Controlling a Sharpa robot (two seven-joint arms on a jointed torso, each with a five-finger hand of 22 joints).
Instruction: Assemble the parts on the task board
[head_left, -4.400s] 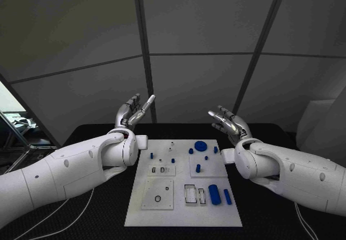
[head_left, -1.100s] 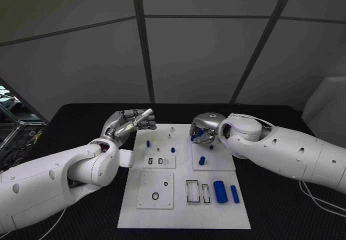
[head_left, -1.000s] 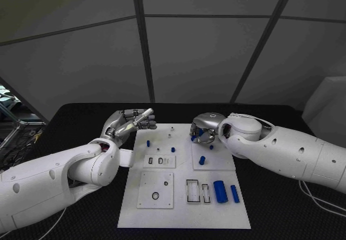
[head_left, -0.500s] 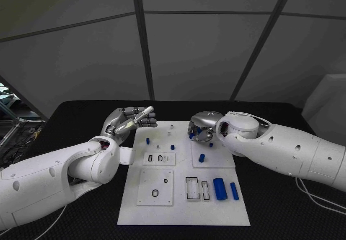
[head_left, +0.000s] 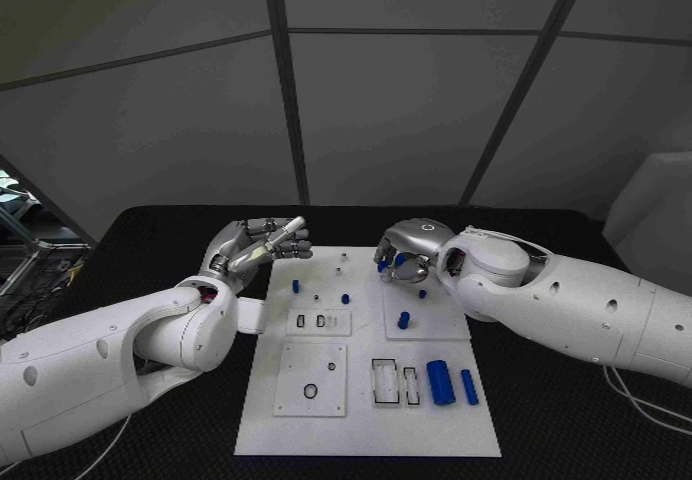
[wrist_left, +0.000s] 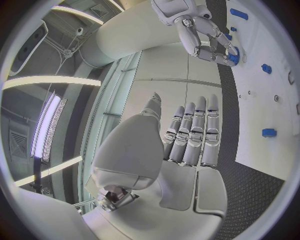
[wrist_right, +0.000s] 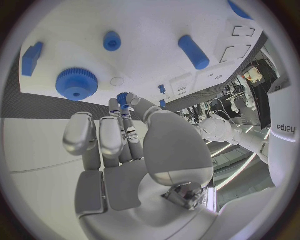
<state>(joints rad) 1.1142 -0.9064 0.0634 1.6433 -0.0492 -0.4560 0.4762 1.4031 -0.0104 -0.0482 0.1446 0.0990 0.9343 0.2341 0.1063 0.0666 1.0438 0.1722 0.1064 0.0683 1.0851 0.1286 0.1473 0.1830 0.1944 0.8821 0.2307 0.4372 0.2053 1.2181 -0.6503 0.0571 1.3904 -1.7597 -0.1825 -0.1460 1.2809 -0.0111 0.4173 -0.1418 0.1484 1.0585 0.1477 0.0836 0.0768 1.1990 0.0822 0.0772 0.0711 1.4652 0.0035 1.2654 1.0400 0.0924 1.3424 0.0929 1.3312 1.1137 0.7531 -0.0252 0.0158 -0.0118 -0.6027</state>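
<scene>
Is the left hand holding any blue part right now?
No. The left hand hovers off the white task board, fingers straight, holding nothing.

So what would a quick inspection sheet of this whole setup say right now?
Surface: black table, white task board lying flat in its middle.
Job's things: thick blue cylinder and slim blue rod lie side by side at the board's near right; blue peg stands mid-board; large blue gear lies on the board.
Clutter: nothing seen.
Hands: left hand raised beside the board's far left corner, holding nothing; right hand pinches a small blue gear at its fingertips, over the board's far end.
Cables: white cable on the table under the right arm.
Surroundings: grey panel wall behind.
</scene>
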